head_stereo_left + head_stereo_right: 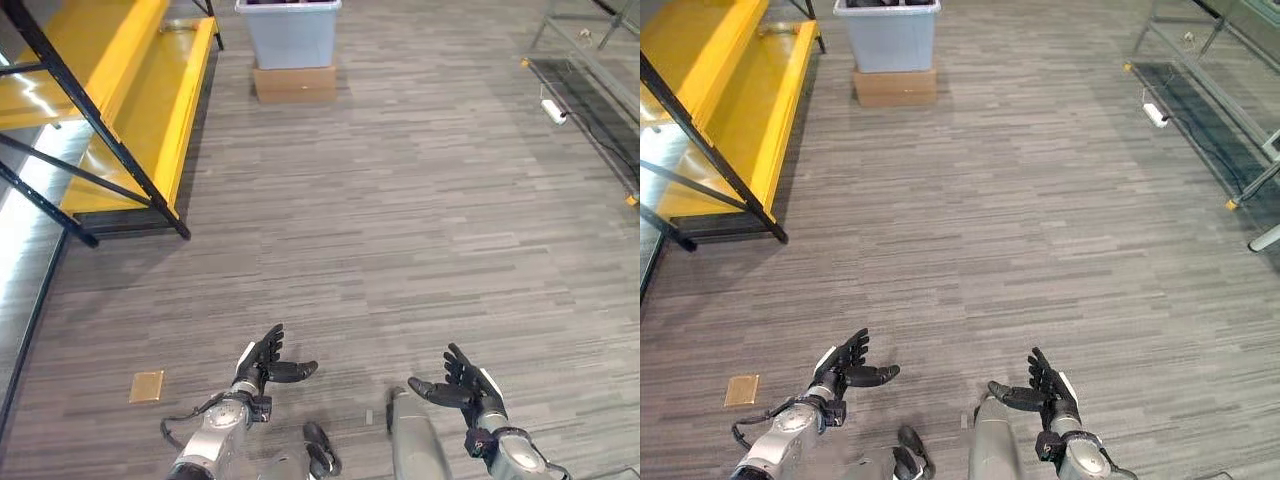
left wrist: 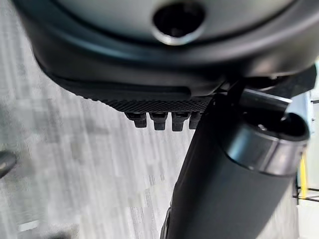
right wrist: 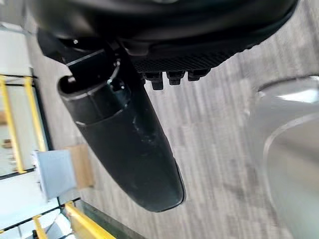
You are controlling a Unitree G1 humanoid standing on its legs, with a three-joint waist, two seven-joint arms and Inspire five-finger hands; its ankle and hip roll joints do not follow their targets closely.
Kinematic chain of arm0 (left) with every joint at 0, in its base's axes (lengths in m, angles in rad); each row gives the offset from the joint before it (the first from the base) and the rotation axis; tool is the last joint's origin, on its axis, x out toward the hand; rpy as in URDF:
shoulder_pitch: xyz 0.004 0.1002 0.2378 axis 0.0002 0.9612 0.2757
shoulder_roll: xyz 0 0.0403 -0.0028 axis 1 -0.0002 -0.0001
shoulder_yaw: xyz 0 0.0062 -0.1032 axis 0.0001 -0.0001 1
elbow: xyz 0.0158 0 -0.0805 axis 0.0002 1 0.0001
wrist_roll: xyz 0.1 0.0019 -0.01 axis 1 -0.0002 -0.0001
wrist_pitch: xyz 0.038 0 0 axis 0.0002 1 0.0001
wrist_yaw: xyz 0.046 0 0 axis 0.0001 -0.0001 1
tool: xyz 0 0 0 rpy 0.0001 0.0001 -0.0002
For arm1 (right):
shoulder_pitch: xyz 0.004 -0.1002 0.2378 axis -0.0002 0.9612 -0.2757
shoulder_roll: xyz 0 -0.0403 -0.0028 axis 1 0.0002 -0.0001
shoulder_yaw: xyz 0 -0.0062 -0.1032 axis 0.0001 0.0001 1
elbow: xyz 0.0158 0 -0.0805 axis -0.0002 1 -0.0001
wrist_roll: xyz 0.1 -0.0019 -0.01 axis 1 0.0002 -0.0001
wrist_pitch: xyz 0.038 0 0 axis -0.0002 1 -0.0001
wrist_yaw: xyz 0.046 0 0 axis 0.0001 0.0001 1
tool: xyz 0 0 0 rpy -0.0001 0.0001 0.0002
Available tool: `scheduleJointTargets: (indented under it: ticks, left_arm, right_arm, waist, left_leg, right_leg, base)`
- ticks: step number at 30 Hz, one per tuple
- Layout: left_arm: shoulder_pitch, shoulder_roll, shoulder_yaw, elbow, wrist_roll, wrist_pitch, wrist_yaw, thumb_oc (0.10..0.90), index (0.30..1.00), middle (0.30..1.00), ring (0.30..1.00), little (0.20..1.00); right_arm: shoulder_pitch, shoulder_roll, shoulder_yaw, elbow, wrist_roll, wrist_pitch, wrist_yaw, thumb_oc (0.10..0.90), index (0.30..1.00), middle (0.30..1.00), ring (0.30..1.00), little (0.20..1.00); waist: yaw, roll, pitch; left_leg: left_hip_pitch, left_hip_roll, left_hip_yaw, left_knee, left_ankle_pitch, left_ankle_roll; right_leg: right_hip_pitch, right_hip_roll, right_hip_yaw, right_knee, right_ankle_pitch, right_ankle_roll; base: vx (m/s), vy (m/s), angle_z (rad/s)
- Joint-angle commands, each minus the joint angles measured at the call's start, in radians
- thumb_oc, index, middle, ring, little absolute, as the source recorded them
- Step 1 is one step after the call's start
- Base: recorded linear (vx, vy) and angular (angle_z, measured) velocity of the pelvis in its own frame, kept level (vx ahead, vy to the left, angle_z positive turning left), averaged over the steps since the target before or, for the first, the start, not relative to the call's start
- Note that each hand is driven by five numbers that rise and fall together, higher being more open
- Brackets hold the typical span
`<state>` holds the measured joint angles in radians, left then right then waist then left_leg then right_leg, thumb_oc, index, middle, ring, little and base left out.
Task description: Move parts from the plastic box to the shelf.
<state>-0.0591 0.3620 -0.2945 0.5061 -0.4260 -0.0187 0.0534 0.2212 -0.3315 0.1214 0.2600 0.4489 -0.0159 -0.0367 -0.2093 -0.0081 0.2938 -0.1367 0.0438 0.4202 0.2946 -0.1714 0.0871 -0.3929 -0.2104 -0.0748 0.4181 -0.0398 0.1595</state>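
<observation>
A pale blue plastic box (image 1: 290,32) stands on a flat cardboard box (image 1: 295,83) at the far end of the floor, with dark parts just showing over its rim. The yellow shelf (image 1: 150,110) with black struts runs along the left side. My left hand (image 1: 262,362) hangs low in front of me, open, fingers straight, nothing in it. Level with it to the right is my right hand (image 1: 464,385), also open and holding nothing. Both hands are far from the box and the shelf. The right wrist view catches the plastic box (image 3: 54,172) in the distance.
A metal-framed glass rack (image 1: 590,70) stands at the far right, with a white power strip (image 1: 553,110) and cable on its low level. A small tan square plate (image 1: 147,386) lies in the floor near my left arm. Grey plank flooring stretches between me and the box.
</observation>
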Motion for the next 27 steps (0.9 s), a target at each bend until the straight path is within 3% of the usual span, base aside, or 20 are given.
scheduleJointTargets:
  ticks: [1, 3, 7, 8, 9, 10, 11, 12, 13, 14, 15, 16, 17, 18, 19, 20, 22, 24, 26, 27]
  left_arm:
    - [0.008, 0.016, 0.020, -0.113, 0.003, -0.083, -0.008, 0.900, 1.000, 1.000, 1.000, 1.000]
    - [0.008, -0.003, 0.014, -0.119, 0.006, -0.081, -0.008, 0.900, 1.000, 1.000, 1.000, 1.000]
    - [0.005, -0.025, 0.009, -0.112, -0.010, -0.074, -0.002, 0.900, 1.000, 1.000, 1.000, 1.000]
    - [0.012, -0.029, 0.005, -0.107, -0.018, -0.070, -0.009, 0.900, 1.000, 1.000, 1.000, 1.000]
    - [0.021, -0.032, 0.004, -0.106, -0.022, -0.068, -0.011, 0.900, 1.000, 1.000, 1.000, 1.000]
    - [0.025, -0.034, -0.001, -0.107, -0.024, -0.064, -0.010, 0.900, 1.000, 1.000, 1.000, 1.000]
    - [0.025, -0.035, -0.001, -0.107, -0.024, -0.064, -0.010, 0.900, 1.000, 1.000, 1.000, 1.000]
    - [0.024, -0.034, -0.004, -0.112, -0.031, -0.059, -0.007, 0.900, 1.000, 1.000, 1.000, 1.000]
    - [0.015, -0.027, -0.006, -0.123, -0.059, -0.059, 0.000, 0.900, 1.000, 1.000, 1.000, 1.000]
    - [0.014, -0.026, -0.008, -0.126, -0.077, -0.064, 0.010, 0.900, 1.000, 1.000, 1.000, 1.000]
    - [0.013, -0.026, -0.009, -0.126, -0.078, -0.064, 0.010, 0.900, 1.000, 1.000, 1.000, 1.000]
    - [0.008, -0.028, -0.012, -0.130, -0.076, -0.063, 0.015, 0.900, 1.000, 1.000, 1.000, 1.000]
    - [0.017, -0.031, -0.018, -0.139, -0.075, -0.063, 0.013, 0.900, 1.000, 1.000, 1.000, 1.000]
    - [0.018, -0.032, -0.018, -0.139, -0.076, -0.063, 0.013, 0.900, 1.000, 1.000, 1.000, 1.000]
    - [0.026, -0.031, -0.015, -0.139, -0.076, -0.066, 0.011, 0.900, 1.000, 1.000, 1.000, 1.000]
    - [0.026, -0.031, -0.016, -0.139, -0.076, -0.066, 0.011, 0.900, 1.000, 1.000, 1.000, 1.000]
    - [0.050, -0.034, 0.000, -0.131, -0.072, -0.082, 0.017, 0.900, 1.000, 1.000, 1.000, 1.000]
    - [0.053, -0.041, 0.004, -0.126, -0.070, -0.086, 0.017, 0.900, 1.000, 1.000, 1.000, 1.000]
    - [0.057, -0.042, 0.006, -0.125, -0.073, -0.087, 0.020, 0.900, 1.000, 1.000, 1.000, 1.000]
    - [0.065, -0.045, 0.018, -0.126, -0.081, -0.090, 0.022, 0.900, 1.000, 1.000, 1.000, 1.000]
  right_arm:
    - [-0.051, -0.045, -0.044, -0.057, -0.012, -0.097, -0.015, 0.900, 1.000, 1.000, 1.000, 1.000]
    - [-0.045, -0.055, -0.042, -0.055, -0.026, -0.090, -0.017, 0.900, 1.000, 1.000, 1.000, 1.000]
    - [-0.051, -0.072, -0.033, -0.046, -0.030, -0.085, -0.016, 0.900, 1.000, 1.000, 1.000, 1.000]
    - [-0.039, -0.073, -0.030, -0.046, -0.034, -0.078, -0.004, 0.900, 1.000, 1.000, 1.000, 1.000]
    - [-0.030, -0.080, -0.032, -0.042, -0.036, -0.077, -0.001, 0.900, 1.000, 1.000, 1.000, 1.000]
    - [-0.029, -0.087, -0.028, -0.030, -0.033, -0.076, 0.001, 0.900, 1.000, 1.000, 1.000, 1.000]
    - [-0.029, -0.087, -0.029, -0.029, -0.033, -0.077, 0.001, 0.900, 1.000, 1.000, 1.000, 1.000]
    - [-0.027, -0.094, -0.026, -0.022, -0.022, -0.080, 0.001, 0.900, 1.000, 1.000, 1.000, 1.000]
    - [-0.030, -0.116, -0.021, -0.014, -0.007, -0.081, 0.004, 0.900, 1.000, 1.000, 1.000, 1.000]
    - [-0.033, -0.131, -0.017, -0.013, -0.007, -0.082, -0.002, 0.900, 1.000, 1.000, 1.000, 1.000]
    - [-0.034, -0.130, -0.018, -0.012, -0.007, -0.082, -0.002, 0.900, 1.000, 1.000, 1.000, 1.000]
    - [-0.038, -0.139, -0.019, -0.012, -0.007, -0.079, -0.006, 0.900, 1.000, 1.000, 1.000, 1.000]
    - [-0.032, -0.148, -0.030, -0.020, -0.012, -0.078, -0.013, 0.900, 1.000, 1.000, 1.000, 1.000]
    - [-0.031, -0.149, -0.030, -0.020, -0.012, -0.077, -0.013, 0.900, 1.000, 1.000, 1.000, 1.000]
    - [-0.021, -0.158, -0.046, -0.021, -0.030, -0.077, -0.018, 0.900, 1.000, 1.000, 1.000, 1.000]
    - [-0.021, -0.158, -0.047, -0.021, -0.031, -0.077, -0.018, 0.900, 1.000, 1.000, 1.000, 1.000]
    - [-0.002, -0.154, -0.049, -0.015, -0.049, -0.088, -0.007, 0.900, 1.000, 1.000, 1.000, 1.000]
    - [0.005, -0.148, -0.044, -0.015, -0.053, -0.086, 0.002, 0.900, 1.000, 1.000, 1.000, 1.000]
    - [0.008, -0.147, -0.043, -0.024, -0.055, -0.081, 0.008, 0.900, 1.000, 1.000, 1.000, 1.000]
    - [0.007, -0.146, -0.039, -0.029, -0.062, -0.074, 0.022, 0.900, 1.000, 1.000, 1.000, 1.000]
  waist:
    - [-0.018, -0.001, -0.079]
    - [-0.024, 0.010, -0.091]
    - [-0.046, 0.033, -0.110]
    - [-0.056, 0.043, -0.138]
    - [-0.051, 0.054, -0.149]
    - [-0.044, 0.058, -0.154]
    - [-0.046, 0.062, -0.155]
    - [-0.042, 0.062, -0.155]
    - [-0.017, 0.032, -0.134]
    - [0.005, 0.011, -0.116]
    - [0.001, 0.012, -0.116]
    - [0.018, -0.001, -0.102]
    - [0.028, -0.010, -0.083]
    - [0.029, -0.010, -0.082]
    - [0.043, -0.011, -0.073]
    - [0.044, -0.013, -0.072]
    - [0.066, -0.003, -0.066]
    - [0.070, 0.006, -0.068]
    - [0.067, 0.001, -0.069]
    - [0.067, 0.000, -0.078]
  left_leg:
    - [0.317, 0.111, -0.035, 0.023, -0.115, -0.090]
    - [0.374, 0.138, -0.032, 0.060, -0.132, -0.114]
    - [0.403, 0.187, -0.040, 0.111, -0.074, -0.141]
    - [0.442, 0.227, -0.034, 0.081, -0.018, -0.155]
    - [0.439, 0.256, -0.033, 0.110, 0.066, -0.180]
    - [0.417, 0.287, -0.056, 0.224, 0.197, -0.199]
    - [0.412, 0.295, -0.063, 0.229, 0.201, -0.208]
    - [0.360, 0.327, -0.112, 0.355, 0.327, -0.226]
    - [0.197, 0.345, -0.238, 0.574, 0.420, -0.206]
    - [0.145, 0.347, -0.280, 0.652, 0.415, -0.186]
    - [0.136, 0.349, -0.288, 0.660, 0.413, -0.188]
    - [0.070, 0.327, -0.292, 0.685, 0.360, -0.173]
    - [-0.048, 0.341, -0.238, 0.626, 0.301, -0.174]
    - [-0.045, 0.341, -0.235, 0.625, 0.298, -0.172]
    - [-0.116, 0.326, -0.168, 0.447, 0.282, -0.201]
    - [-0.111, 0.323, -0.164, 0.443, 0.283, -0.200]
    - [-0.143, 0.280, -0.099, 0.037, 0.348, -0.218]
    - [-0.156, 0.269, -0.058, -0.072, 0.397, -0.225]
    - [-0.145, 0.273, -0.047, -0.072, 0.399, -0.231]
    - [-0.141, 0.259, -0.081, -0.017, 0.328, -0.204]
  right_leg:
    - [-0.013, -0.013, -0.027, -0.121, 0.152, 0.052]
    - [-0.046, -0.017, -0.067, -0.082, 0.166, 0.046]
    - [-0.087, 0.002, -0.058, 0.048, 0.121, 0.005]
    - [-0.078, 0.034, -0.063, 0.116, 0.029, -0.040]
    - [-0.069, 0.055, -0.076, 0.134, -0.008, -0.070]
    - [-0.048, 0.085, -0.081, 0.142, -0.041, -0.105]
    - [-0.048, 0.090, -0.087, 0.142, -0.045, -0.111]
    - [-0.016, 0.132, -0.085, 0.130, -0.075, -0.159]
    - [0.039, 0.176, -0.048, 0.111, -0.119, -0.234]
    - [0.059, 0.183, -0.032, 0.106, -0.130, -0.256]
    - [0.056, 0.183, -0.036, 0.109, -0.132, -0.257]
    - [0.089, 0.183, -0.026, 0.084, -0.138, -0.268]
    - [0.156, 0.172, -0.017, 0.036, -0.138, -0.254]
    - [0.158, 0.171, -0.016, 0.034, -0.137, -0.252]
    - [0.229, 0.162, -0.002, -0.025, -0.130, -0.222]
    - [0.231, 0.159, -0.001, -0.027, -0.130, -0.220]
    - [0.310, 0.142, 0.025, -0.076, -0.142, -0.171]
    - [0.355, 0.135, 0.023, -0.085, -0.153, -0.153]
    - [0.375, 0.116, 0.021, -0.072, -0.170, -0.144]
    - [0.400, 0.097, 0.042, -0.072, -0.187, -0.135]
  base:
    - [0.33, -0.103, 0.34]
    - [0.43, -0.237, 0.24]
    - [0.29, -0.209, 0.23]
    - [0.44, -0.387, 0.23]
    - [0.47, -0.499, 0.03]
    - [0.26, -0.351, 0.04]
    - [0.25, -0.420, -0.07]
    - [0.29, -0.569, -0.09]
    - [0.34, -0.675, -0.18]
    - [0.21, -0.453, -0.23]
    - [0.13, -0.210, -0.43]
    - [0.24, -0.173, -0.71]
    - [0.26, -0.164, -0.67]
    - [0.41, -0.076, -0.30]
    - [0.25, 0.020, 0.14]
    - [0.38, 0.084, 0.28]
    - [0.43, 0.205, -0.22]
    - [0.50, 0.151, -0.46]
    - [0.36, 0.079, -0.17]
    - [0.42, 0.117, -0.30]
